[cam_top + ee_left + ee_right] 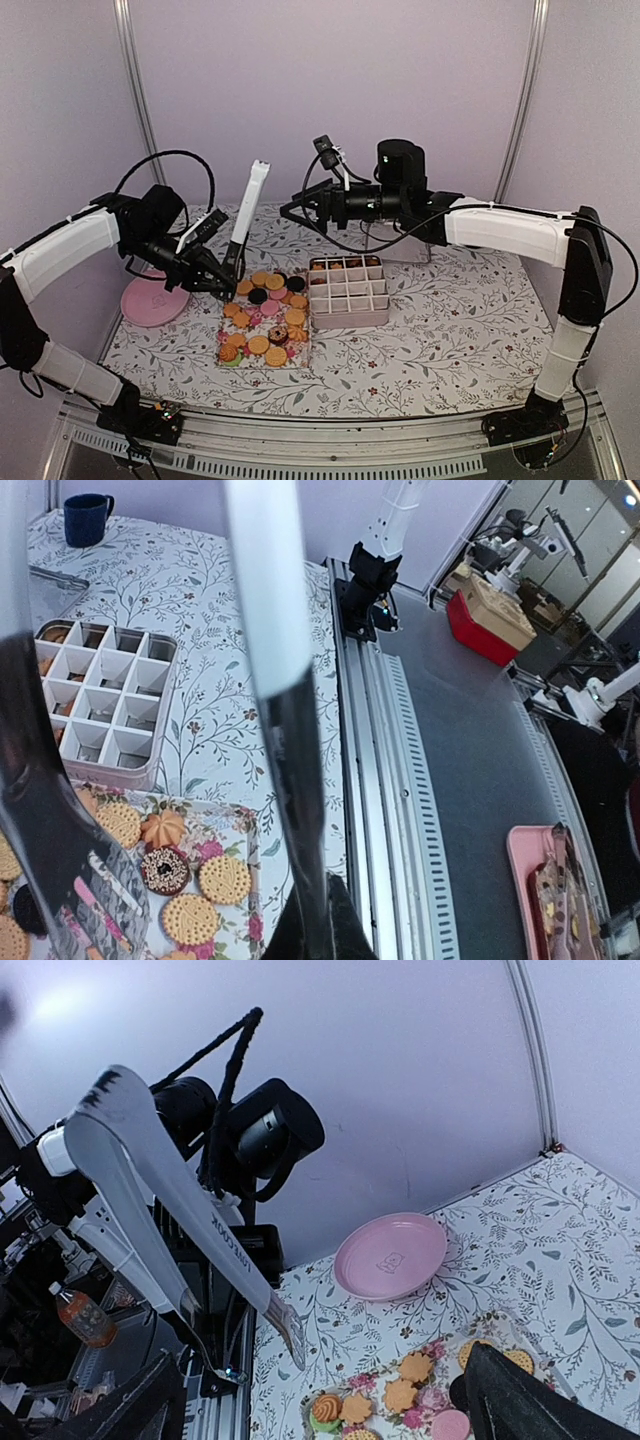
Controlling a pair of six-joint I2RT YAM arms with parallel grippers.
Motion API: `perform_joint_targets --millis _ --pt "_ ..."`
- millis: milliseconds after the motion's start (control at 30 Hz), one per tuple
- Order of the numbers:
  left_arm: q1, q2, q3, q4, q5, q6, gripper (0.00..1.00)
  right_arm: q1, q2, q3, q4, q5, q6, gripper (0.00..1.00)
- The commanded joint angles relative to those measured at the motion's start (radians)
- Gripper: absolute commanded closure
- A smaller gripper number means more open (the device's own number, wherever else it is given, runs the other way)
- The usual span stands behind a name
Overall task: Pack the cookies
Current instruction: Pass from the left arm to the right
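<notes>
Top external: L gripper [205,268] is clamped on tongs [250,200], tong tips at far-left edge of floral tray [300,354]. Most cookies [265,318] lie spread on that tray. A few sit in the back cells of divided box [350,314], just right of the tray. R gripper [298,208] hangs above the table behind the box. R wrist cam shows its jaws spread wide w/ nothing between. Pink plate [155,300] sits left of the tray.
</notes>
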Motion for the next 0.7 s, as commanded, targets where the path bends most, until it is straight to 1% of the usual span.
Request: perform_joint_targets --millis 0,67,367,500,567,667 --pt "-0.012 0.006 0.000 0.036 0.022 0.001 1.00 0.005 0.059 0.074 0.009 -0.128 0.024 0.01" --pt "-0.011 0.011 -0.006 0.050 0.018 -0.010 1.00 0.011 0.081 0.105 0.007 -0.152 0.023 0.01" --pt "-0.016 0.037 -0.029 0.088 -0.017 -0.037 1.00 0.079 0.119 0.159 -0.001 -0.074 -0.059 0.01" --pt "-0.022 0.040 -0.046 0.087 -0.026 -0.031 1.00 0.089 0.162 0.212 -0.031 -0.069 -0.075 0.00" --pt "-0.026 0.038 -0.057 0.089 -0.042 -0.028 1.00 0.097 0.178 0.235 -0.057 -0.068 -0.090 0.02" --pt "-0.027 0.032 -0.065 0.092 -0.063 -0.018 1.00 0.108 0.199 0.272 -0.107 -0.080 -0.119 0.09"
